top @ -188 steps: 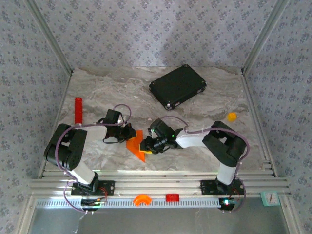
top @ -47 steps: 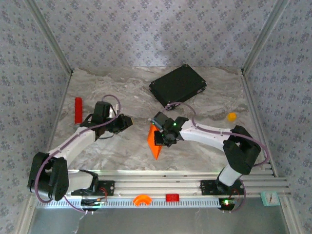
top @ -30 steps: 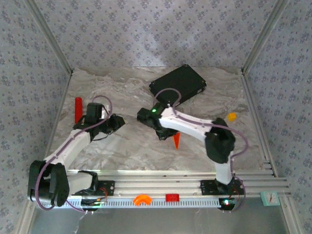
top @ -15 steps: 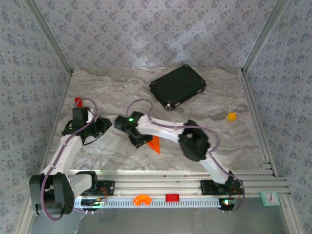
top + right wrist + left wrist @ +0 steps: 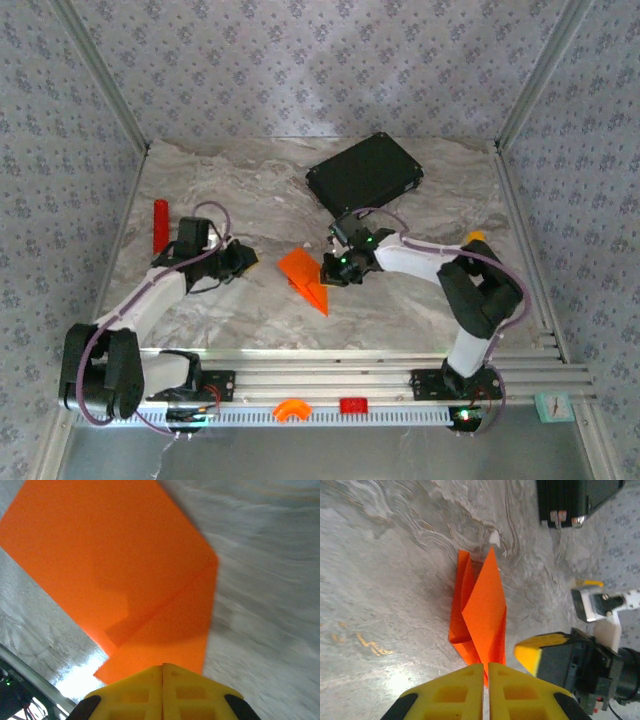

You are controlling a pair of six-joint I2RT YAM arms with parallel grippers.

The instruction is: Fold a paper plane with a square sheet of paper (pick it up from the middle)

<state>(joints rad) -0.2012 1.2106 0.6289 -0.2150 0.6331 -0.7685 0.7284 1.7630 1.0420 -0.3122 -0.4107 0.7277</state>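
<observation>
Top external has left gripper [image 5: 243, 263] closed, apart from the paper [image 5: 303, 277], right gripper [image 5: 330, 270] closed against it (right wrist shows us overlapped layers).

Bright orange paper plane [image 5: 301, 273], grey marbled table [image 5: 250, 180], black case [image 5: 365, 175], red cylinder [image 5: 160, 225]

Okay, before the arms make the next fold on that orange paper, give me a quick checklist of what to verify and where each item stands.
1. Left gripper shut, apart from the orange paper in the top view: ok.
2. Right gripper shut at the paper's edge; actually pinching it: cannot tell.
3. Paper a finished narrow dart: not ok; broad, partly folded.
4. Paper clear of the black case: ok.
5. Paper fully on the table: ok.
</observation>
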